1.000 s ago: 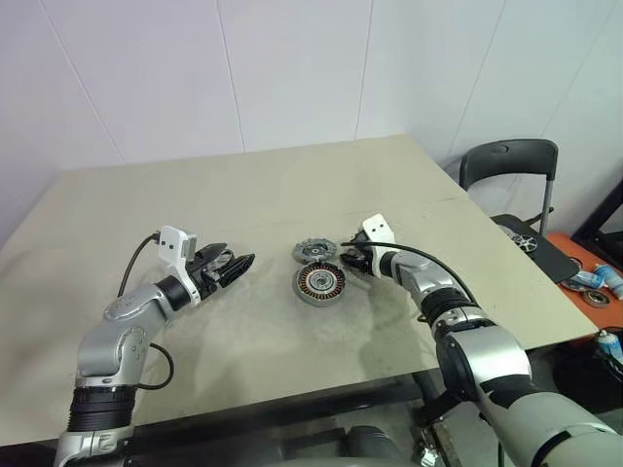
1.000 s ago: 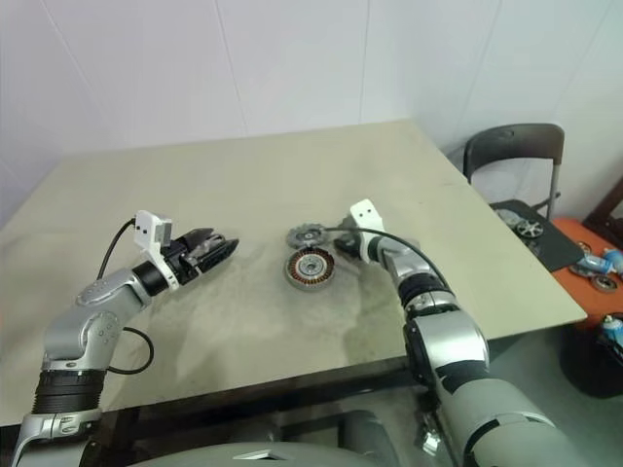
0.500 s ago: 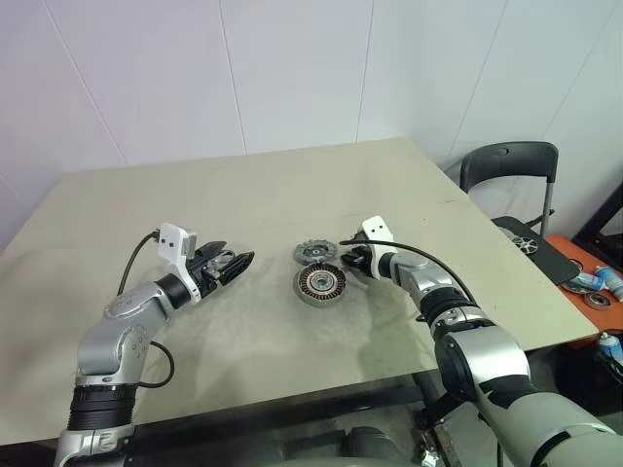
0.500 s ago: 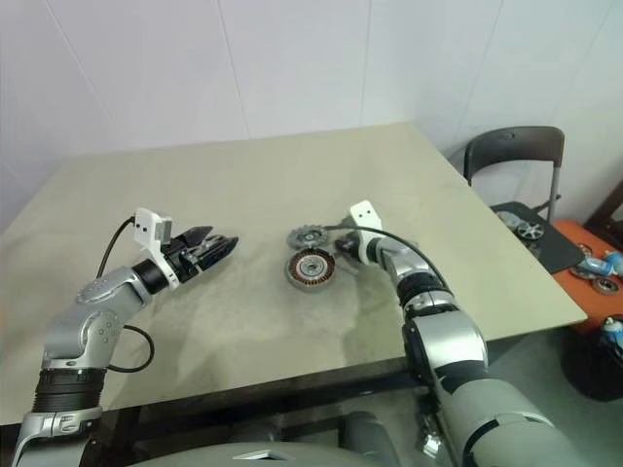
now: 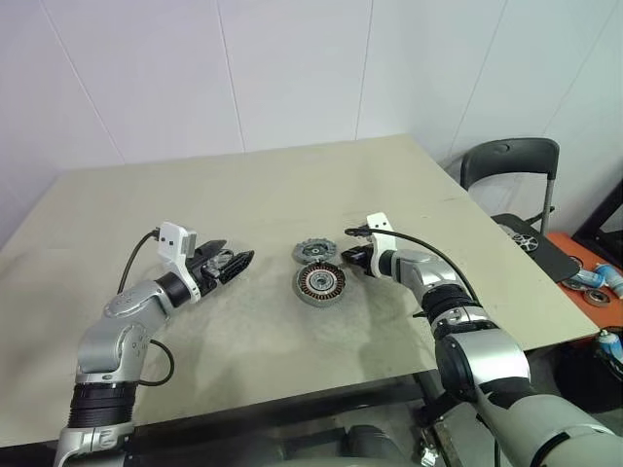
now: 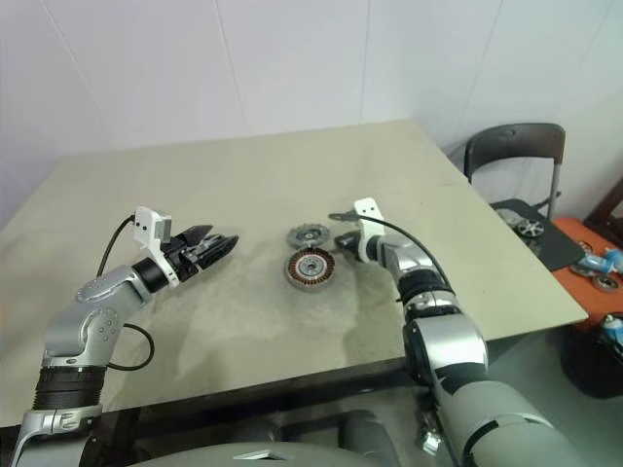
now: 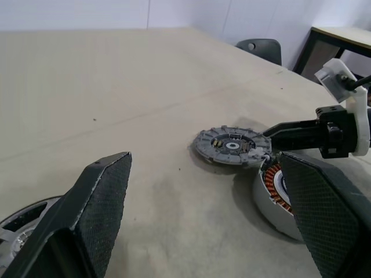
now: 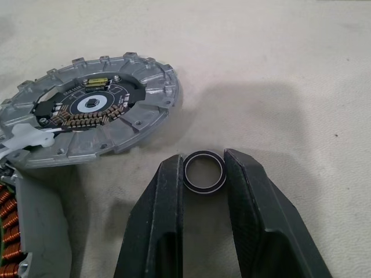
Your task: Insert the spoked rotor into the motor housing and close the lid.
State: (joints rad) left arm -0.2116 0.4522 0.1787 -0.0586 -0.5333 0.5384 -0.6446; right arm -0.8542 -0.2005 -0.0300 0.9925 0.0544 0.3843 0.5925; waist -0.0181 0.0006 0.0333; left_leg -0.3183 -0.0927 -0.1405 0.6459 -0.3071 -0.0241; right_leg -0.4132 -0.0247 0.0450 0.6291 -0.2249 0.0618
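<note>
Since a second ago we see the right end effector (image 8: 203,174) narrowed onto a small dark ring (image 8: 204,173); its wrist view reveals this, beside the lid (image 8: 95,110) and motor housing (image 5: 320,283) on the worktop (image 5: 292,195). Left end effector (image 5: 234,264) spread.

We see a large beige table (image 5: 273,195) with a dull, scuffed top, filling the middle of the scene. Pale panelled walls (image 5: 292,68) close it in from 9 o'clock round to 2 o'clock. At 2 o'clock, just past the table's far corner, stands a black chair (image 5: 508,161) with a curved back and metal legs. At 3 o'clock, beyond the table's edge and lower down, we see the chair's black seat (image 5: 537,248) with a small spoked wheel (image 5: 526,242) lying on it. Beside it, toward 4 o'clock, is an orange surface (image 5: 576,265) carrying small items we cannot identify. Near the table's middle is a small ring (image 8: 204,172), dark outside and silvery inside.
</note>
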